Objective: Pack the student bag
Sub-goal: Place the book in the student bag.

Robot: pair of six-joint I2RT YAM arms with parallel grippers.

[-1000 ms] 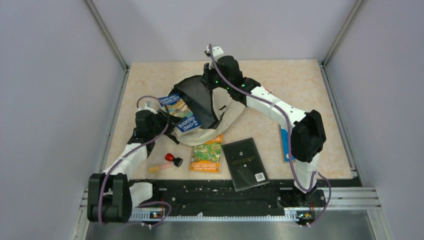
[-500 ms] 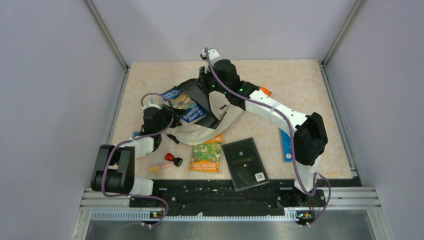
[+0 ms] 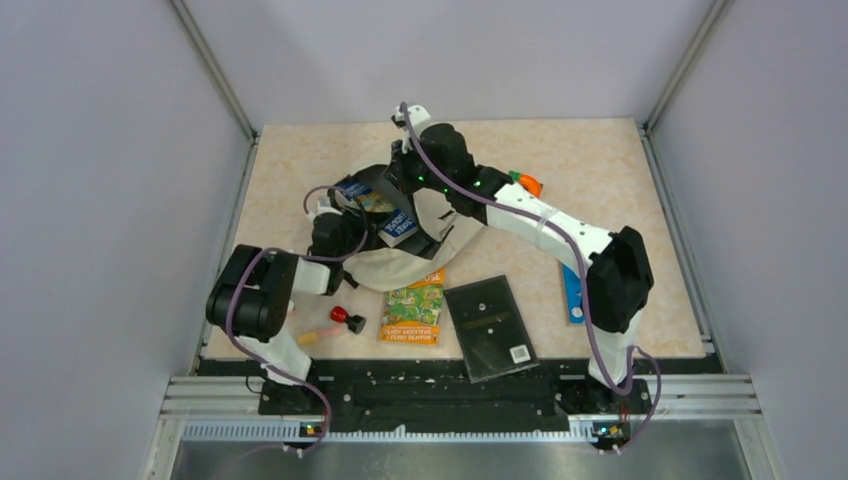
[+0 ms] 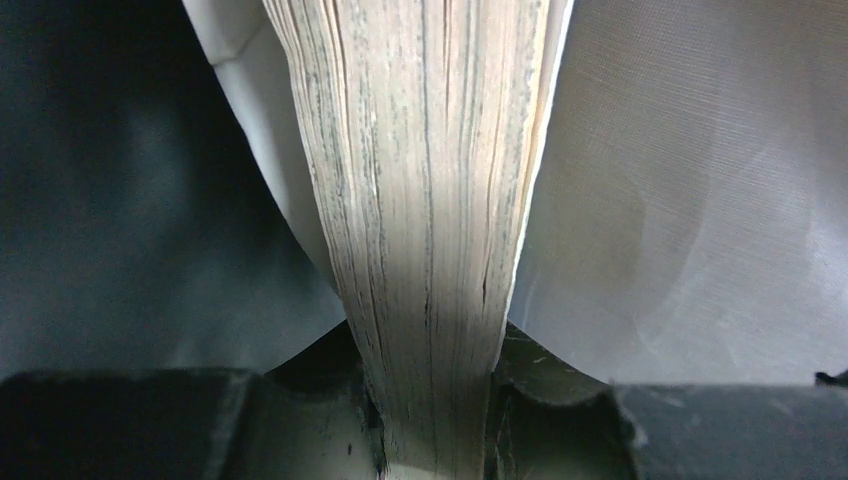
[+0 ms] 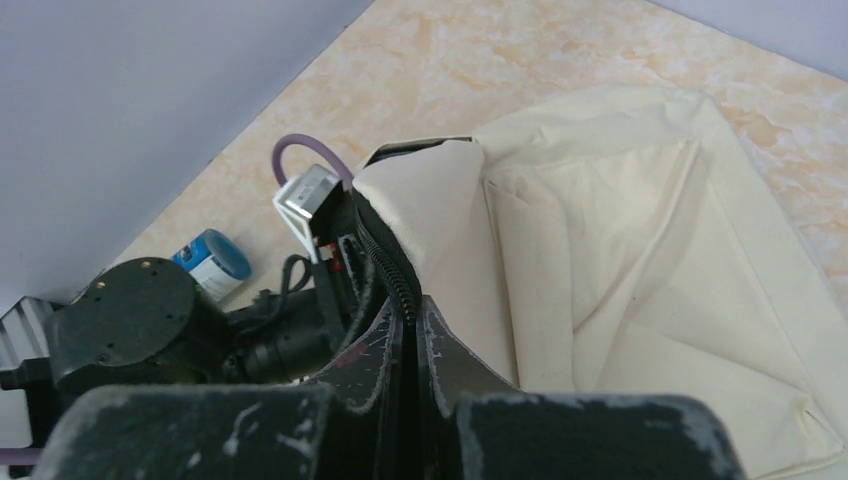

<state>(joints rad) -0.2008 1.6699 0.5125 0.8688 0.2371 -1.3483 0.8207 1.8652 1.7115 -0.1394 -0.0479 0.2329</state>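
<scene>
The student bag (image 3: 425,255), cream cloth with a black zip edge, lies mid-table. My right gripper (image 3: 400,183) is shut on the zip edge (image 5: 395,275) of the student bag (image 5: 620,260) and holds the mouth up. My left gripper (image 3: 360,220) is shut on a blue-covered book (image 3: 388,216), which sits at the bag's dark opening. In the left wrist view the book's page edge (image 4: 430,220) stands clamped between my left gripper's (image 4: 435,405) jaws, with pale lining (image 4: 700,200) to the right and darkness to the left.
A green and orange book (image 3: 415,305) and a black flat case (image 3: 490,328) lie in front of the bag. A red-black item (image 3: 346,318) and a yellow-pink marker (image 3: 315,335) lie near left. A blue item (image 3: 572,290) and an orange thing (image 3: 526,183) lie right. A blue-white tube (image 5: 212,262) lies by the left arm.
My left arm has swung right and carried the blue book further into the bag's opening. My right gripper has shifted slightly left with the bag's edge.
</scene>
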